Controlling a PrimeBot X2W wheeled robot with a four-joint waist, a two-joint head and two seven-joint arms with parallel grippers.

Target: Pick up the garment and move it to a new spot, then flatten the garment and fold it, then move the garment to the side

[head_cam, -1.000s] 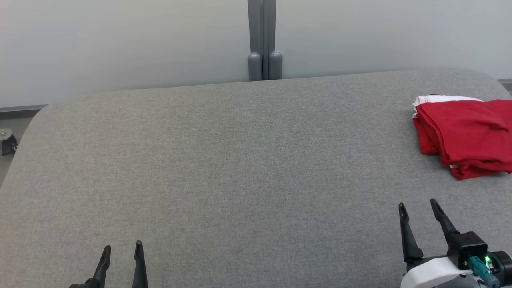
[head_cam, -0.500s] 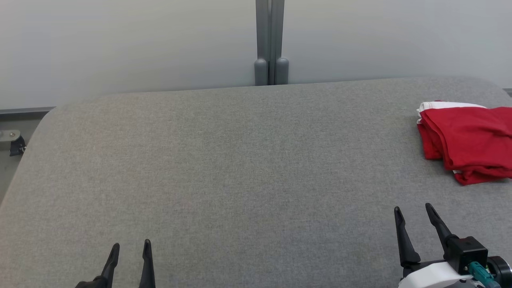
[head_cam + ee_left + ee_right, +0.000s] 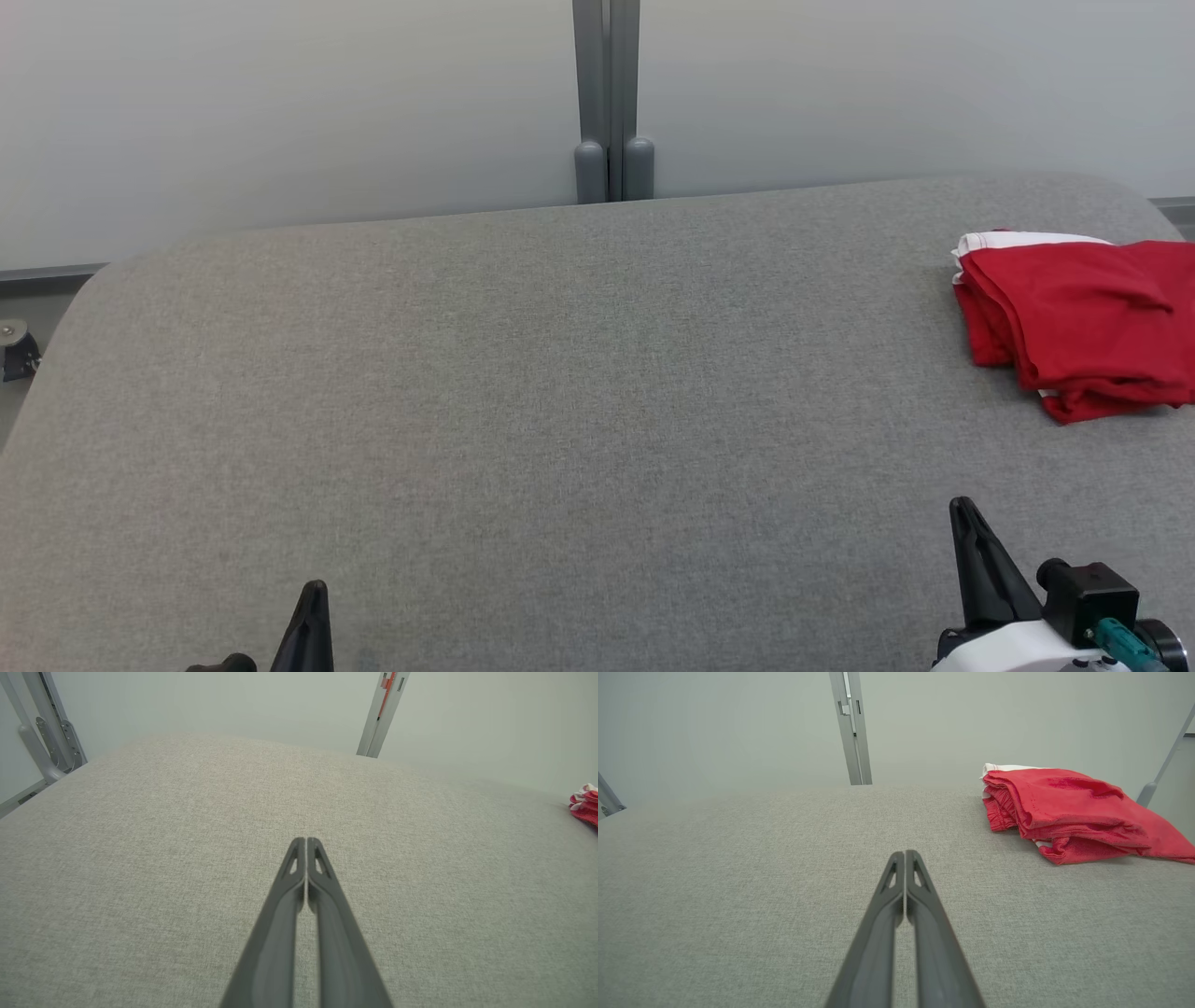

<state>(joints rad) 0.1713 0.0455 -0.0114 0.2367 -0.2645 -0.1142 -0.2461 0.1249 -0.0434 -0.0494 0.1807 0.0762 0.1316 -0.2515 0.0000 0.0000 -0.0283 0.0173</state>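
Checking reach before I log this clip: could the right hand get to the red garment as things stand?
Probably yes: only bare grey surface lies between the right hand and the garment, though the shut hand must open first.

Left claw point(image 3: 306, 841) and right claw point(image 3: 905, 854) both point forward, each pinched closed on nothing.

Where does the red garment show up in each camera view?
Head view: red garment at the right edge, just above mid-height.
Left wrist view: a sliver at the far right edge.
Right wrist view: upper right, folded.
Shared landmark: the grey post behind the table, left of the garment in each.
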